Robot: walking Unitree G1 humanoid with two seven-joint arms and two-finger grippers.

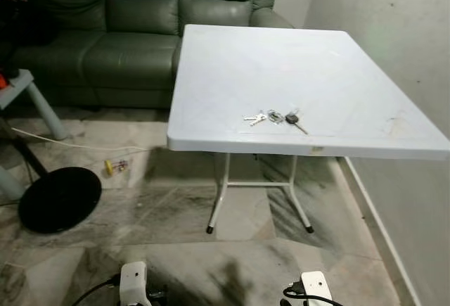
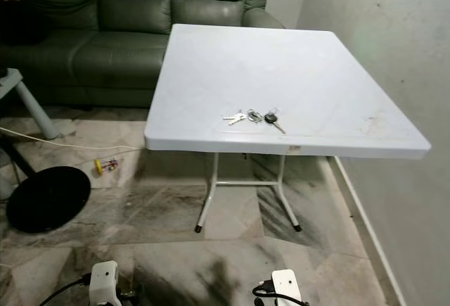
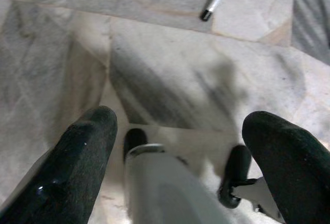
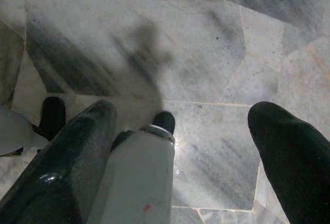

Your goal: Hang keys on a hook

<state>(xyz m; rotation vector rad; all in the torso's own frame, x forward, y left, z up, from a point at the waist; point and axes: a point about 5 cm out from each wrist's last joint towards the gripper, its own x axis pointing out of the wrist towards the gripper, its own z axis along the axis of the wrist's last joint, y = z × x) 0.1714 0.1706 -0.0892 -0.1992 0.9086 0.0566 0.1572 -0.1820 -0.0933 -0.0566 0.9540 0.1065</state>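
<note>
A bunch of keys (image 1: pixel 274 117) with a black fob lies flat on the white folding table (image 1: pixel 232 67), close to its front edge and a little left of centre. Both arms hang low in front of the table, well below its top, with the left wrist (image 1: pixel 133 283) and right wrist (image 1: pixel 316 286) at the bottom of the head views. My left gripper (image 3: pixel 180 121) is open over the marble floor with nothing between its fingers. My right gripper (image 4: pixel 185 109) is open too, also above bare floor and holding nothing.
A green leather sofa (image 1: pixel 133 32) stands behind the table on the left. A grey wall (image 1: pixel 408 46) runs along the table's right side. On the floor at left are a black round base (image 1: pixel 60 198), a white cable (image 1: pixel 70 144) and a small yellow toy (image 1: pixel 112 167).
</note>
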